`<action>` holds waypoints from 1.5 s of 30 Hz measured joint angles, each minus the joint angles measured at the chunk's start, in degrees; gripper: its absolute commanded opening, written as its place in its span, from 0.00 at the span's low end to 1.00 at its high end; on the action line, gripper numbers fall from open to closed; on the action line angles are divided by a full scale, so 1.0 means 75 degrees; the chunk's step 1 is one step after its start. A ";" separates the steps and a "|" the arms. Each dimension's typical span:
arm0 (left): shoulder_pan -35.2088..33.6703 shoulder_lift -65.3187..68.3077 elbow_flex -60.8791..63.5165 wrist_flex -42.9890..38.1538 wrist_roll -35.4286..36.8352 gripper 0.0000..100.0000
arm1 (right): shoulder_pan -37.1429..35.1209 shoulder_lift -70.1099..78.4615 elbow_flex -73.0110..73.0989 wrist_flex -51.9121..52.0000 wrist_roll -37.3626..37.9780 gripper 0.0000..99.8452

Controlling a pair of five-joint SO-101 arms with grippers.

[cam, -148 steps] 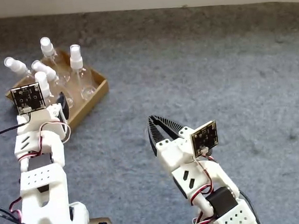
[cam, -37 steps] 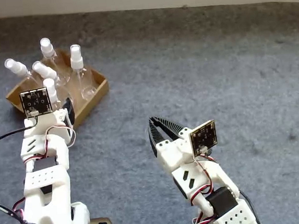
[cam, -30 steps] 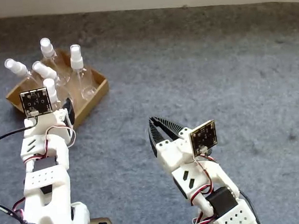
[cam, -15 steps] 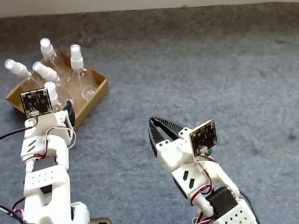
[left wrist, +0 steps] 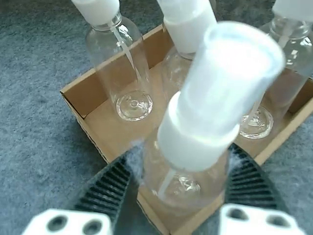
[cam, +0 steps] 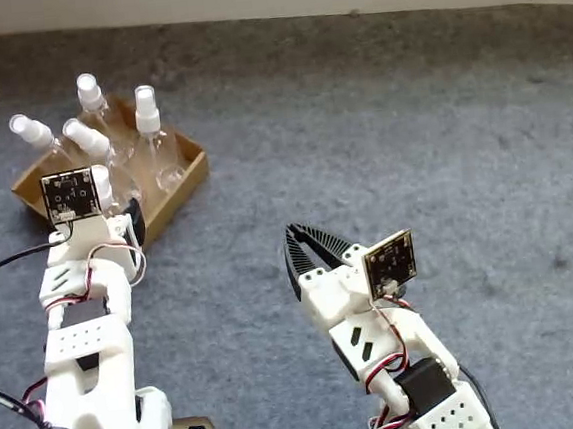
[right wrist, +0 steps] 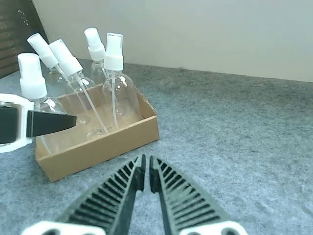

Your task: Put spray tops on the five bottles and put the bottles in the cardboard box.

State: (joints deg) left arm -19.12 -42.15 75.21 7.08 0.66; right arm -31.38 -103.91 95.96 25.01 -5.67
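The cardboard box (cam: 179, 189) sits at the far left of the grey carpet with clear bottles standing in it, all with white spray tops. My left gripper (cam: 117, 205) is at the box's near edge. Its fingers (left wrist: 110, 188) press both sides of the nearest bottle (left wrist: 215, 98), which leans toward the wrist with its base inside the box (left wrist: 83, 90). From the right wrist, this bottle (right wrist: 29, 73) stands behind a black finger (right wrist: 49, 122) of the left gripper. My right gripper (cam: 290, 236) hangs over the carpet's middle, shut and empty (right wrist: 146, 171).
Two of the other bottles lean; one stands upright at the back of the box (cam: 84, 137), one (cam: 144, 104) at its right side. Bare carpet spreads to the right of the box and around the right arm. A pale wall runs along the far edge.
The left arm came down a little toward the box some seconds ago. Over the last second the nearest bottle's top tipped toward the left wrist. The right arm stayed still.
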 measured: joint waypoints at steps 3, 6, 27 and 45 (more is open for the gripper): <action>0.0000 0.0000 0.0000 0.0000 0.0000 0.11 | 0.0000 0.0000 0.0000 0.0000 0.0000 0.02; 0.0000 0.0000 0.0000 0.0000 0.0000 0.11 | 0.0000 0.0000 0.0000 0.0000 0.0000 0.02; 0.0000 0.0000 -0.0070 0.0293 0.0000 0.12 | 0.0000 0.0000 0.0000 0.0000 0.0000 0.02; -0.0012 0.0000 -0.0070 0.0293 -0.0105 0.21 | 0.0000 0.0000 0.0000 0.0000 0.0000 0.02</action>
State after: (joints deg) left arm -19.21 -42.15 74.68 9.27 -0.13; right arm -31.38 -103.91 95.96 25.01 -5.67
